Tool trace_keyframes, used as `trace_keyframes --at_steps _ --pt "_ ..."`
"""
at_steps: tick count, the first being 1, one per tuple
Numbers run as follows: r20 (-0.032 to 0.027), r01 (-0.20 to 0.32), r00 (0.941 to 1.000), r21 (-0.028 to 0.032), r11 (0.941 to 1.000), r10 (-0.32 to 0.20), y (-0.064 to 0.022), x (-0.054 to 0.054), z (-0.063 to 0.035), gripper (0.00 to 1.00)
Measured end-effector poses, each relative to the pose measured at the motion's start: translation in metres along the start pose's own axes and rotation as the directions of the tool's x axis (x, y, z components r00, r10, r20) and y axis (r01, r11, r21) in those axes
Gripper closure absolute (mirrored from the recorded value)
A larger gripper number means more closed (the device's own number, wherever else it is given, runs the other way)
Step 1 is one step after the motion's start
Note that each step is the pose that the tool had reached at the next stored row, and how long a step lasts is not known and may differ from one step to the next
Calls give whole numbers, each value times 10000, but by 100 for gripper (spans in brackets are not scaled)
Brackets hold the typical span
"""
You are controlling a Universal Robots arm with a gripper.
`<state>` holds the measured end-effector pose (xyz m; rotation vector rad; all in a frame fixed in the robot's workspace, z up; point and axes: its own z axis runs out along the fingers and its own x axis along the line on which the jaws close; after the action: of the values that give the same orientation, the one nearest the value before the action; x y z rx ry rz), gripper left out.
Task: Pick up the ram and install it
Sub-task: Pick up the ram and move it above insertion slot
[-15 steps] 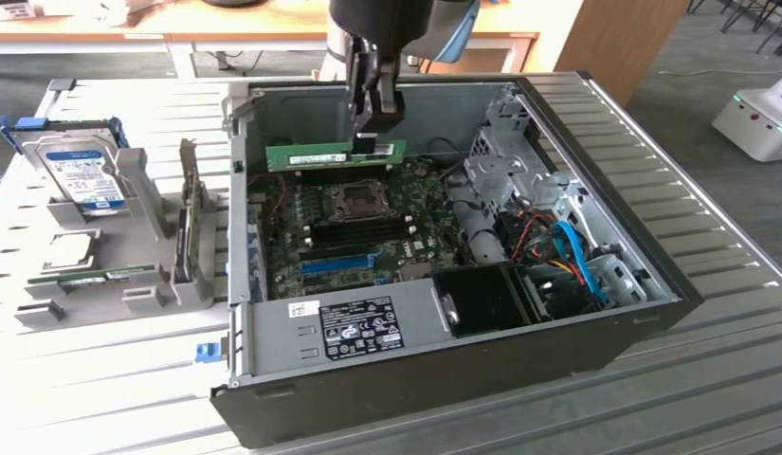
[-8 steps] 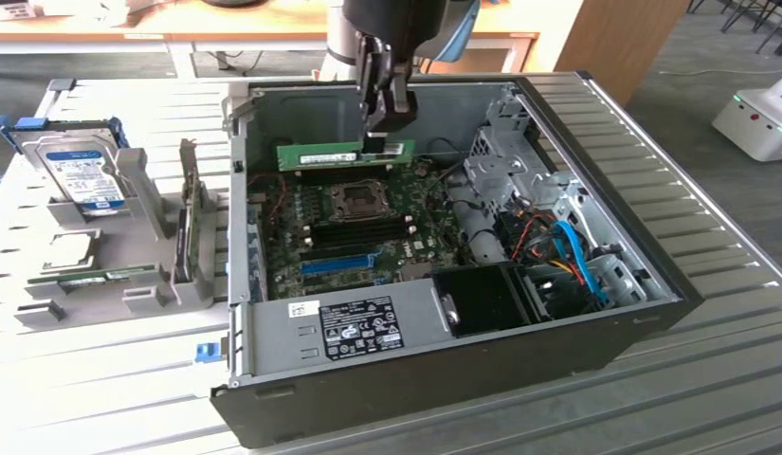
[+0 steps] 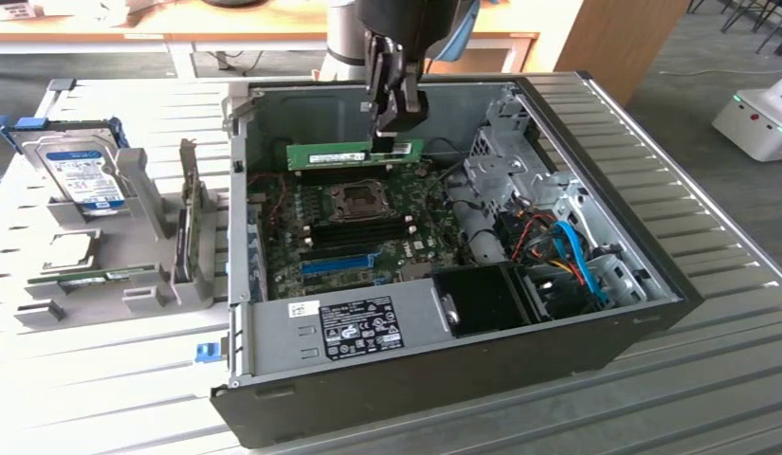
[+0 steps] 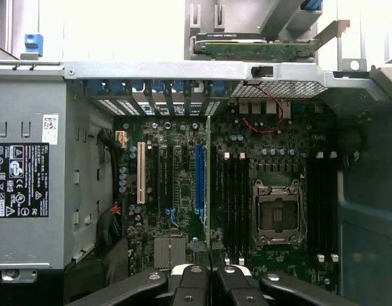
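The ram (image 3: 334,153) is a long green stick with a white label. It hangs level inside the open computer case (image 3: 644,313), above the motherboard (image 3: 365,237). My gripper (image 3: 393,133) comes down from above and is shut on the stick's top edge near its end on the exterior view's right. In the wrist view the ram (image 4: 208,185) shows edge-on as a thin green line running out from my gripper (image 4: 210,271). It lies beside the black memory slots (image 4: 237,197) next to the CPU socket (image 4: 276,213).
A grey rack at the exterior view's left holds a silver hard drive (image 3: 81,175) with a blue label, another green stick (image 3: 94,277) and an upright card (image 3: 189,227). Drive cages and cables (image 3: 561,256) fill the case's right side. The power supply (image 3: 353,327) sits at its near end.
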<state>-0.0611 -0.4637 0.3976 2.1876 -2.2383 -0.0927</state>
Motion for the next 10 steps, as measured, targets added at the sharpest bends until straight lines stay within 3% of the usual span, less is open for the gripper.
trace_keyframes --at_steps 10 --pt "1 -1 10000 0 10000 1 -6 2 58 88"
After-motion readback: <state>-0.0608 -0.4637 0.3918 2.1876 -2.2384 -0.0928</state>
